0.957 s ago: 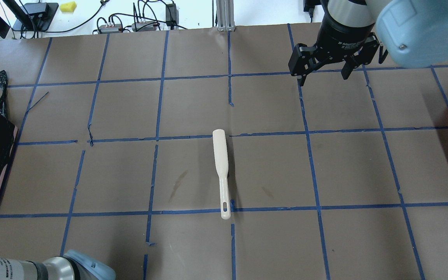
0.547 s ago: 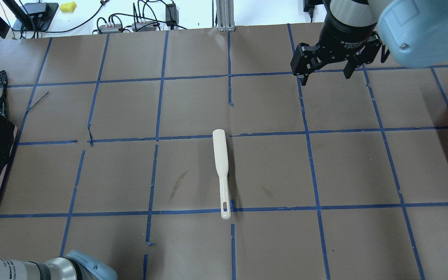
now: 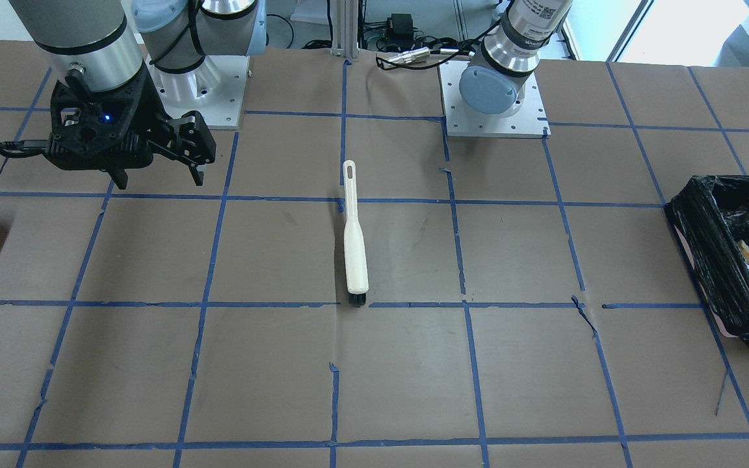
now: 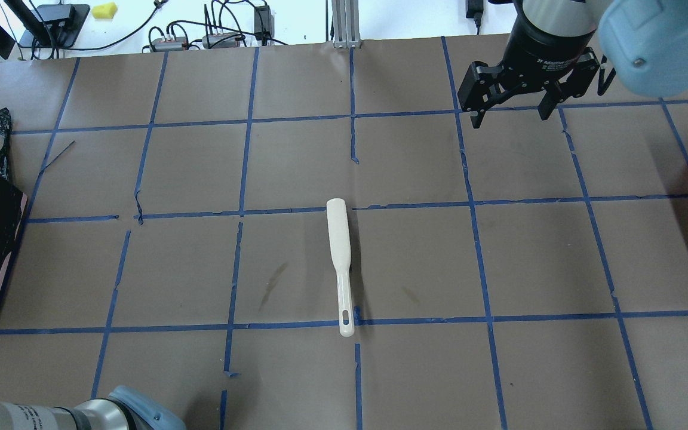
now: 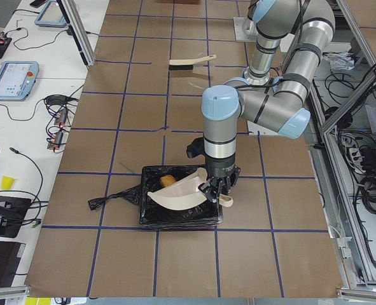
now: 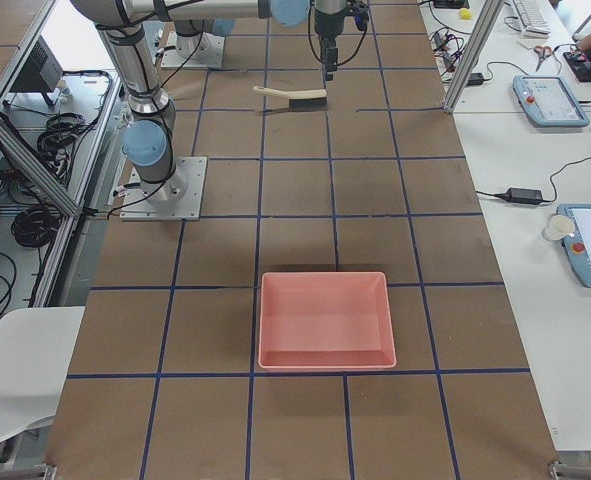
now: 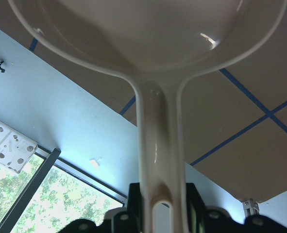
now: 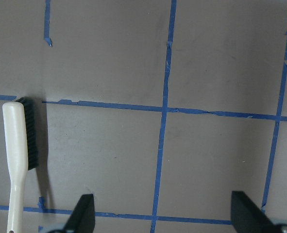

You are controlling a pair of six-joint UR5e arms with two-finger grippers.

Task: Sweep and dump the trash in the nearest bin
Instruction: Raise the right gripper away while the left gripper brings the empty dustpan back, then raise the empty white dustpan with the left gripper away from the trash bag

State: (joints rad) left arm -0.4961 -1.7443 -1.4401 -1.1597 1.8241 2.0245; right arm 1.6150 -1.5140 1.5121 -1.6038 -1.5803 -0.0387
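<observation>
- The left gripper (image 5: 218,187) is clamped on the dustpan (image 5: 178,194), tipped over the bin (image 5: 175,218).
- The right gripper (image 4: 510,116) hangs with fingers apart, well away from the brush (image 4: 339,251).

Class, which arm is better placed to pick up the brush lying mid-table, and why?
Right. The right gripper is open and empty above the table, and the brush shows in its wrist view. The left gripper is shut on the dustpan, held over the bin.
</observation>
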